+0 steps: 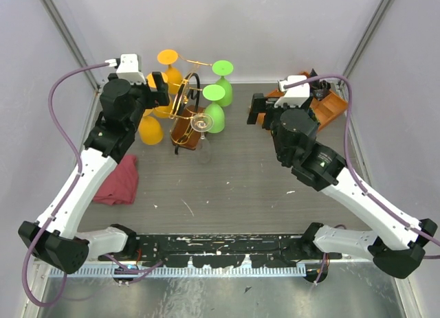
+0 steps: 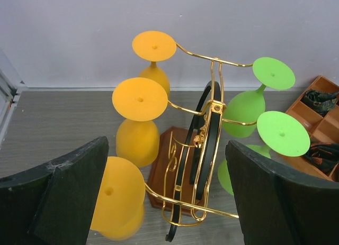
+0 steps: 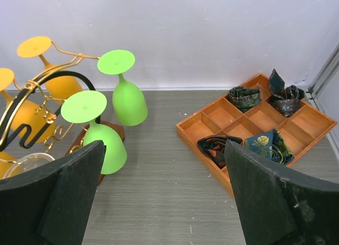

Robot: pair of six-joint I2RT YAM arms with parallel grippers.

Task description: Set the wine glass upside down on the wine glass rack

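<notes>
Red cloth (image 1: 117, 180) lies crumpled on the desk (image 1: 240, 180), well left of the wine glass rack (image 1: 184, 108); only the top view shows it. My left fingers (image 2: 63, 197) are spread wide just left of the rack, with nothing between them. The orange glasses (image 2: 140, 99) hang on the rack's left side. Each stem is slid into a gold wire arm, so the foot catches on top and the bowl hangs down.

The clear wine glass (image 1: 200, 122) hangs the same way at the rack's near right. The top view shows its round foot sitting over the wire. My right wrist view catches only the edge of that foot (image 3: 26, 163), and I cannot make it out from my left wrist at all. The green glasses (image 3: 116, 62) fill the rack's right side (colours kept apart, it seems).

My right fingers (image 3: 58, 197) are also spread and empty, off to the rack's right. I judge the placing done. Far right of the rack sits the orange compartment tray (image 3: 222, 114), some cells holding dark folded cloths (image 3: 243, 97), and my right wrist shows it best.
</notes>
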